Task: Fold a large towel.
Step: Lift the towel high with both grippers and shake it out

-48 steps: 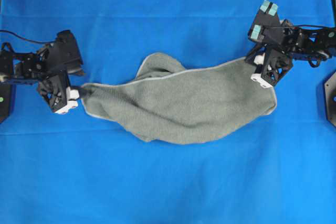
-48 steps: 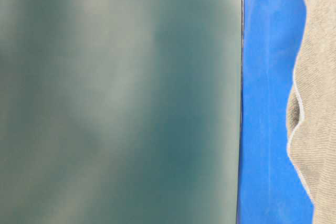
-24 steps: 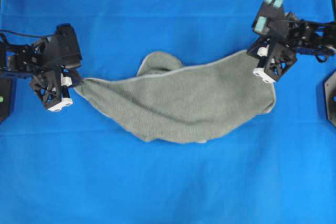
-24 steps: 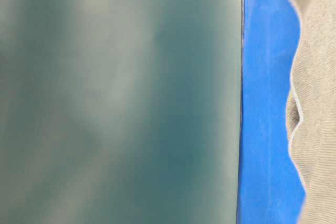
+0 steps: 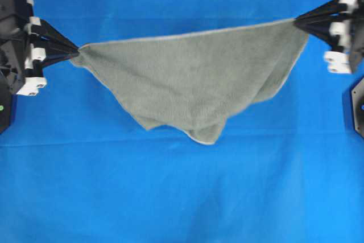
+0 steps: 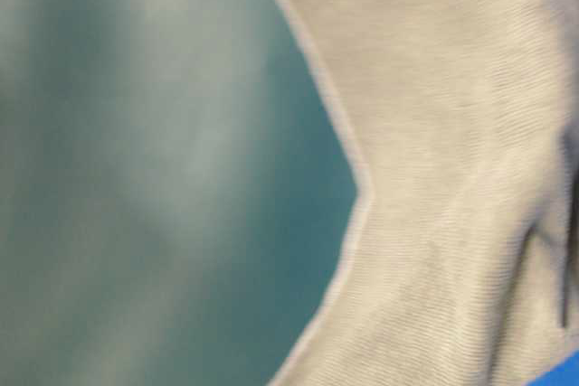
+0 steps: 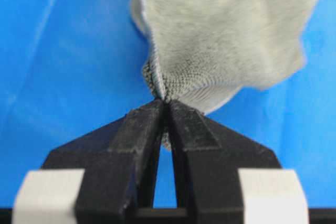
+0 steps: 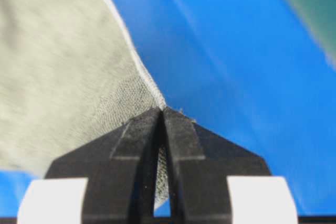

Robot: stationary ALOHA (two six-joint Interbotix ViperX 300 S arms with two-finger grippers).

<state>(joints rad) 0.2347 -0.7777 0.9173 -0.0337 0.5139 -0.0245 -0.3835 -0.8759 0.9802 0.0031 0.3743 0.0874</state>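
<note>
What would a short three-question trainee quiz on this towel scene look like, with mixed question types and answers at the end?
1. True or false: the left pincer is open and clear of the towel.
2. Multiple choice: where does the right pincer hold the towel? A) the middle of the cloth; B) a corner at the hem; C) nowhere.
3. Fill in: the towel's top edge runs taut between the two pincers while its middle hangs toward the ____ sheet.

Key: 1 false, it is shut on a bunched corner; 2 B; 3 blue.
</note>
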